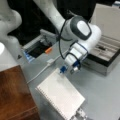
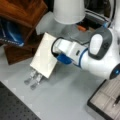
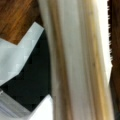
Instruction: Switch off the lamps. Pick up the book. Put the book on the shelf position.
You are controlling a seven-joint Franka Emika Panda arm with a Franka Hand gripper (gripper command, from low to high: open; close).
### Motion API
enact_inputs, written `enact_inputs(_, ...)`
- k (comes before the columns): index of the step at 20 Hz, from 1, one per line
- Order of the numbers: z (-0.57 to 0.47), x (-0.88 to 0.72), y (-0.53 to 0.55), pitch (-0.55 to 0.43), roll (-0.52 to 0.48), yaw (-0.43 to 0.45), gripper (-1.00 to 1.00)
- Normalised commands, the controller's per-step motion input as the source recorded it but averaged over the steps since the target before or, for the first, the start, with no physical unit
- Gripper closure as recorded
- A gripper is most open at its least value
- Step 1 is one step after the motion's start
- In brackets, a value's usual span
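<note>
Closest to me, the wrist view is filled by the book (image 3: 77,60), seen edge-on, pale page edges running top to bottom with the spiral teeth along its right side, and brown wood behind it at both sides. From that I judge the gripper (image 1: 70,69) is right at the book's edge, but the jaws are spread wide, not pinching the cover. In a front view the gripper sits at the book's upper corner, touching or just above it. The book (image 1: 61,96) lies propped on the metal stand strips (image 1: 79,115) on the grey table (image 1: 105,95). In a front view the book (image 2: 45,56) is out on the table, away from the shelf (image 2: 21,12), its low edge by the strips (image 2: 33,78). The shelf (image 1: 15,93) board carries a blue book but not this one, so placing is undone; pickup looks in hand at best. The lamp shade (image 2: 68,11) shows no glow I can judge. Farthest back sits the open grey case (image 1: 106,53).
</note>
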Motion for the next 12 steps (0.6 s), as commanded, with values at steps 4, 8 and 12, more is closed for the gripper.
enact_inputs(4, -0.16, 0.22, 0.16, -0.112, -0.21, -0.16, 1.0)
enact_inputs(8, -0.18, 0.23, 0.13, -0.115, -0.219, -0.153, 1.0)
enact_inputs(12, -0.17, 0.22, 0.11, -0.105, -0.233, -0.148, 1.0)
